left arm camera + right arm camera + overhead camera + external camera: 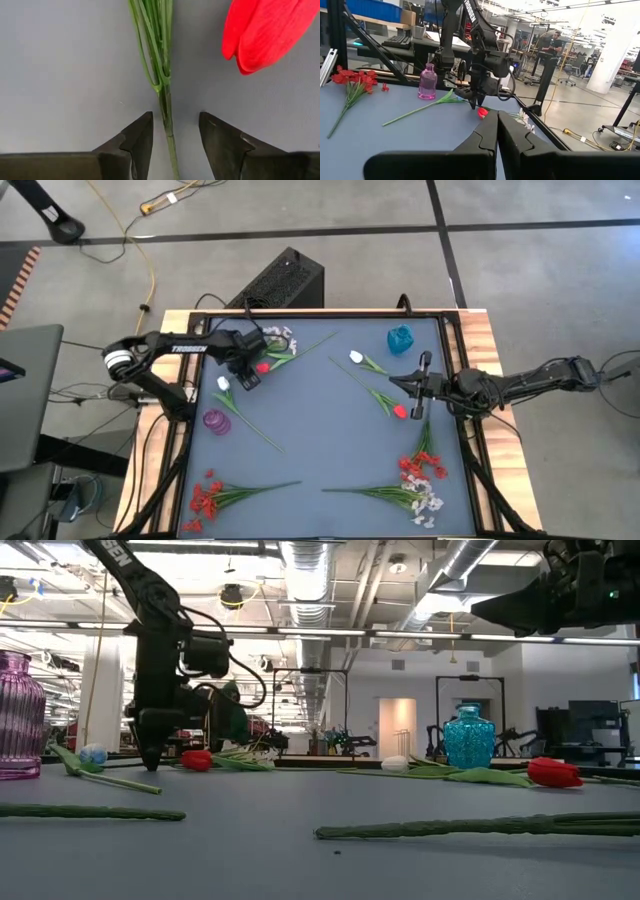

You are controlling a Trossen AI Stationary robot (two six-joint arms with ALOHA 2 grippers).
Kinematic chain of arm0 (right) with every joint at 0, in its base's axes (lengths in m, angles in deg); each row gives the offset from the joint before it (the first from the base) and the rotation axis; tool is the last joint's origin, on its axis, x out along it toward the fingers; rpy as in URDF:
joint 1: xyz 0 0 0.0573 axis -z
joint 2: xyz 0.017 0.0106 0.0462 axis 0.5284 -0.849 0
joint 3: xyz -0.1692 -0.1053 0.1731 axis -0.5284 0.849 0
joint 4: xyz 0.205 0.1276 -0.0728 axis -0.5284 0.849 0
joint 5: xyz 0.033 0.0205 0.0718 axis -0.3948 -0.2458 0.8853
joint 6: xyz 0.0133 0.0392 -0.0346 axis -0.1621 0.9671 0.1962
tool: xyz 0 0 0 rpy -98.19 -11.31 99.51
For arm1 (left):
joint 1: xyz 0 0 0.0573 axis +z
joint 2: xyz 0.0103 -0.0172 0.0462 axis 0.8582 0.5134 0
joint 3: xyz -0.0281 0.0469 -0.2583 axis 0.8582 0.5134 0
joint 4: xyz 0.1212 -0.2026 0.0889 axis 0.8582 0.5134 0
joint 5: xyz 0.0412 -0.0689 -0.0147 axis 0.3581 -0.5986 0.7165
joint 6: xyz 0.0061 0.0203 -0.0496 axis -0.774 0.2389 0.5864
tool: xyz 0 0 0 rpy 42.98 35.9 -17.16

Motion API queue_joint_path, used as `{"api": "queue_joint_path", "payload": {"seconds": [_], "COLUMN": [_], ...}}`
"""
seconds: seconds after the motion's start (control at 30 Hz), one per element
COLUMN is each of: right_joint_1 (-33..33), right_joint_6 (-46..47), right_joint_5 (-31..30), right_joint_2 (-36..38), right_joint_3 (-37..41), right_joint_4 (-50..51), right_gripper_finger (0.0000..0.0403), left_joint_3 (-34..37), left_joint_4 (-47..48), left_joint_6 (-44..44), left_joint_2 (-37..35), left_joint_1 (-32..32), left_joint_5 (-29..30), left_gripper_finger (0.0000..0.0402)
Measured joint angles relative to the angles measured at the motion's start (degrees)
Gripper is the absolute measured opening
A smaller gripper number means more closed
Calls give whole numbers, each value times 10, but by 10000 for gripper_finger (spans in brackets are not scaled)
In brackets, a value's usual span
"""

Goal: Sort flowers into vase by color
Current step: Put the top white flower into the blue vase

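We find the left gripper [175, 137] spread, its fingers straddling the thin green stem [167, 125] of a white-flowered bunch [263, 366] near the table's [320, 450] far left corner. We judge it light, limp and slippery; grasp mid-stem. Its axis runs diagonally, flowers toward the left edge. The right gripper [423, 362], pressed together, waits by the right edge.

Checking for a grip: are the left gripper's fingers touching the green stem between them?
Apart. The left wrist view shows grey table on both sides of the stem between the open left gripper fingers.
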Motion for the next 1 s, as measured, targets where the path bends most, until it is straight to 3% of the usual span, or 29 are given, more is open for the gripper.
{"api": "queue_joint_path", "payload": {"seconds": [0.2, 0.43, 0.57, 0.67, 0.9, 1.0], "right_joint_1": [0, 0, 0, 0, 0, 0], "right_joint_6": [-7, -9, -9, -9, -9, -9], "right_joint_5": [-1, -2, -2, -2, -2, -2], "right_joint_2": [0, 0, 0, 0, 0, 0], "right_joint_3": [0, 0, 0, 0, 0, 0], "right_joint_4": [0, 0, 0, 0, -1, 0], "right_gripper_finger": [38, 38, 38, 38, 38, 38], "left_joint_3": [0, 1, 4, 2, 2, 3], "left_joint_4": [0, -3, -34, -110, -200, -253], "left_joint_6": [-3, -9, -4, -4, 4, 17], "left_joint_2": [1, 2, -4, -23, -128, -175], "left_joint_1": [0, 0, 0, 1, -1, -9], "left_joint_5": [-2, -16, -14, -8, 4, -32], "left_gripper_finger": [131, 14, 13, 10, 6, 6]}}
